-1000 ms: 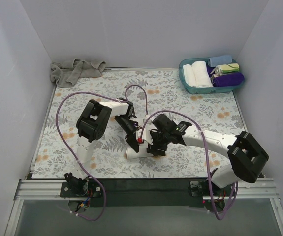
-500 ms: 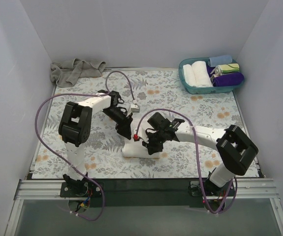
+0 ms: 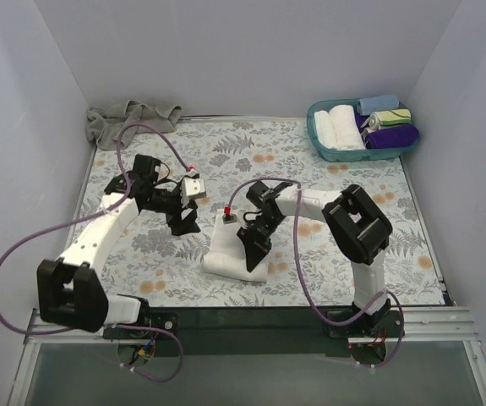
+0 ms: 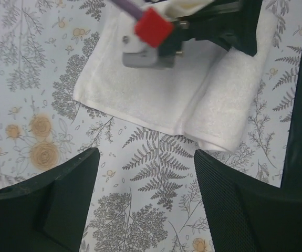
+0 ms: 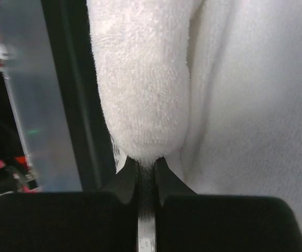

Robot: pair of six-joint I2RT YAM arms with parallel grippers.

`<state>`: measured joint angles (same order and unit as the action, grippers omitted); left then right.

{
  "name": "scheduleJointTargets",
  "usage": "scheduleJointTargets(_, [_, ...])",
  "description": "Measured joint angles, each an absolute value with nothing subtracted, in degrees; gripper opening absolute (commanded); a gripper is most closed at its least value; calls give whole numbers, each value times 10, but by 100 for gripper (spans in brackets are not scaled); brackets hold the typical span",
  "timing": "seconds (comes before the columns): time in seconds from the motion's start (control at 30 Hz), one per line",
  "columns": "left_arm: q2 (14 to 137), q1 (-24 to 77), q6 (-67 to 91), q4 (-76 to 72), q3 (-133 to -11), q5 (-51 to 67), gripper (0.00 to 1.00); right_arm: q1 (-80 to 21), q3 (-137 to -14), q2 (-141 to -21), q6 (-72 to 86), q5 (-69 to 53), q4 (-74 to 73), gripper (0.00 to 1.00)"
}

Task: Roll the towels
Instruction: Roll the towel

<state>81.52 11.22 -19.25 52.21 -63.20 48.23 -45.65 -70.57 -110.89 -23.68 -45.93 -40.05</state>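
Observation:
A white towel [image 3: 224, 254] lies partly rolled on the flowered table, in front of both arms. In the left wrist view its flat part [image 4: 156, 94] runs into a thick roll [image 4: 229, 100] on the right. My right gripper [image 3: 253, 251] is down on the towel, jaws shut on a pinch of the roll's end [image 5: 146, 160]. My left gripper [image 3: 183, 222] hovers just left of the towel. It is open [image 4: 146, 199], with only bare table between its fingers [image 4: 240, 205]. A grey-beige towel [image 3: 128, 118] lies crumpled at the back left corner.
A teal basket [image 3: 335, 154] at the back right holds rolled towels, white, blue, green-striped and purple. White walls close in the table on three sides. Purple cables loop over both arms. The right wrist's grey and red cable plug [image 4: 148, 44] hangs over the towel.
My left arm has swung left off the towel and its jaws have opened. My right gripper has shut on the roll's end, and the towel lies about as rolled as before but further left.

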Motion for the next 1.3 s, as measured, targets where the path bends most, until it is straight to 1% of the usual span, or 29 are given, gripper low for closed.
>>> scheduleJointTargets(0.13, [689,152,-217,495,-554,441,72,-426,-749,-1182,-231,-541,-449,1])
scheduleJointTargets(0.2, [639,210,-232,481,-510,406,75,-413,-764,-1216,-231,-580,-472,1])
scheduleJointTargets(0.23, [620,243,-239,470,-488,389,76,-408,-771,-1228,-232,-593,-481,1])
scheduleJointTargets(0.33, [592,339,-251,439,-427,341,76,-397,-783,-1262,-240,-631,-505,1])
scheduleJointTargets(0.4, [595,387,-256,413,-395,305,75,-391,-785,-1275,-244,-648,-515,1])
scheduleJointTargets(0.5, [618,434,-263,366,-362,259,71,-388,-786,-1286,-253,-660,-526,1])
scheduleJointTargets(0.53, [627,444,-265,350,-353,246,67,-387,-786,-1288,-256,-662,-528,1])
scheduleJointTargets(0.63, [665,478,-281,288,-324,198,61,-385,-792,-1300,-259,-669,-541,1])
scheduleJointTargets(0.67, [679,486,-287,267,-319,185,56,-384,-793,-1304,-259,-671,-546,1])
scheduleJointTargets(0.73, [701,493,-292,234,-318,166,49,-381,-794,-1308,-260,-673,-552,1])
scheduleJointTargets(0.77, [710,495,-293,223,-318,161,37,-379,-794,-1308,-261,-673,-553,1])
scheduleJointTargets(0.8, [719,497,-293,213,-319,155,31,-378,-794,-1308,-262,-672,-553,4])
scheduleJointTargets(0.87, [732,498,-292,207,-328,152,20,-374,-794,-1308,-263,-669,-556,11])
scheduleJointTargets(0.9, [737,499,-290,209,-333,153,8,-371,-794,-1307,-263,-667,-557,20])
scheduleJointTargets(0.97, [745,500,-285,216,-343,154,0,-366,-794,-1303,-262,-660,-561,27])
scheduleJointTargets(1.0, [750,500,-283,221,-349,157,0,-364,-794,-1298,-263,-652,-562,34])
scheduleJointTargets(1.07, [760,500,-277,232,-360,162,0,-356,-794,-1288,-265,-630,-562,41])
scheduleJointTargets(1.1, [766,500,-273,239,-368,165,0,-352,-795,-1282,-267,-618,-563,46])
scheduleJointTargets(1.2, [793,500,-258,266,-399,178,0,-338,-805,-1258,-272,-581,-572,52])
scheduleJointTargets(1.3, [828,497,-240,309,-443,199,0,-317,-816,-1216,-283,-512,-564,54])
